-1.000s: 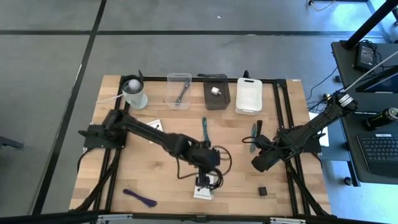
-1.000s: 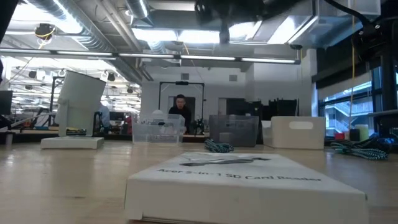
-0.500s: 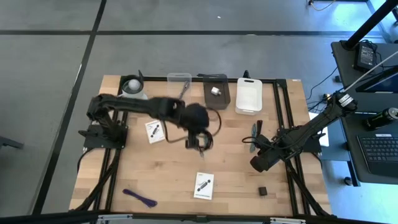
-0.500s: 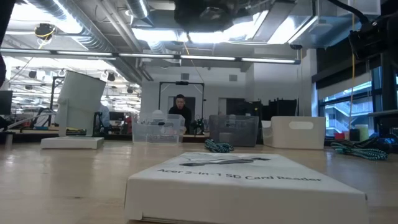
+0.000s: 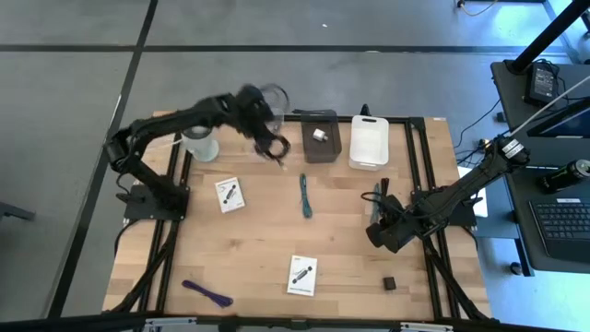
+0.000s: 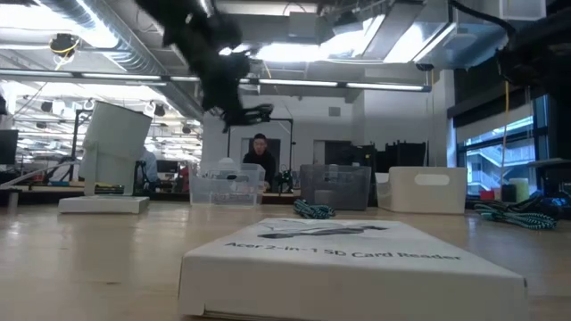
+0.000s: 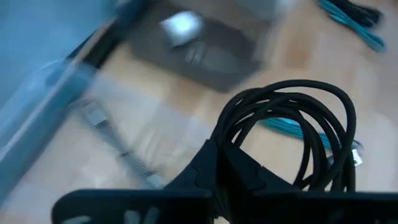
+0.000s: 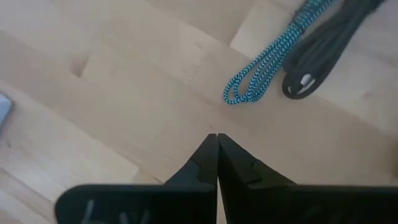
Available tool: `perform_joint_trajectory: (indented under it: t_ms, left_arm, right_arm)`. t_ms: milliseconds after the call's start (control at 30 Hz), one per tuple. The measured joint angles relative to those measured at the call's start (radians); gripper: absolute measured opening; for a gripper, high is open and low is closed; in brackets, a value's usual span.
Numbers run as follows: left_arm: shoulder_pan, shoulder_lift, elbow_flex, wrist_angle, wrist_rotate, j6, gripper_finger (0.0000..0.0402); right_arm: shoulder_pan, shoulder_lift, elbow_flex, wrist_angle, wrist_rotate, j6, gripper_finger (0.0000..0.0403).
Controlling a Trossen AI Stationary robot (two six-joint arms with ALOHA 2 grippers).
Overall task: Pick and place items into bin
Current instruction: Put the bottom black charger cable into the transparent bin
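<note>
- Nearest the bench's front edge lay what I had not collected: a purple strap at the left, a white card with black print near the middle, and a tiny black cube to the right. All sat flat and well apart, easy for single picks.
- My right pincer hung low over the right side of the bench, tips pressed together and holding nothing. In its wrist view the teal braided cable lay beside a dark cable, so I judged it parked near its next candidate.
- Mid-bench: a second white card and a teal strap, untouched.
- My left pincer was raised at the far row, pinching the black coiled cable, its loops dangling below the tips. I carried it high so the loops would clear the bin walls.
- Below it stood the clear bin, already holding a grey strap, just beside the dark bin with a small pale object; the white bin lay further right.
- Release looked near, though I could not tell which bin the cable hung over.
</note>
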Motion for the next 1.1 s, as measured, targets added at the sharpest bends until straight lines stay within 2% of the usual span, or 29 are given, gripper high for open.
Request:
perform_joint_trajectory:
  t_ms: [100, 200, 367, 533, 700, 967, 1100]
  left_arm:
    - [0.139, 0.014, -0.032, 0.050, 0.059, -0.022, 0.0003]
    - [0.248, 0.031, -0.039, 0.059, 0.073, -0.018, 0.0003]
    - [0.337, 0.056, -0.039, 0.094, 0.071, 0.011, 0.0003]
    - [0.342, 0.108, -0.039, 0.108, 0.047, 0.057, 0.0003]
    - [0.309, 0.160, -0.032, 0.117, 0.034, 0.185, 0.0003]
    - [0.228, 0.186, 0.019, 0.060, -0.118, 0.591, 0.0003]
    - [0.207, 0.186, 0.062, 0.043, -0.134, 0.716, 0.0003]
  right_arm:
    - [-0.001, 0.000, 0.000, -0.003, 0.007, 0.082, 0.0005]
    - [-0.001, 0.000, 0.000, -0.010, 0.009, 0.162, 0.0005]
    - [-0.001, 0.000, 0.000, -0.022, 0.010, 0.269, 0.0005]
    - [-0.001, 0.000, 0.000, -0.025, 0.010, 0.329, 0.0005]
    - [-0.001, 0.000, 0.000, -0.027, 0.009, 0.372, 0.0005]
    - [-0.001, 0.000, 0.000, -0.027, 0.009, 0.401, 0.0005]
    - [-0.001, 0.000, 0.000, -0.027, 0.008, 0.405, 0.0005]
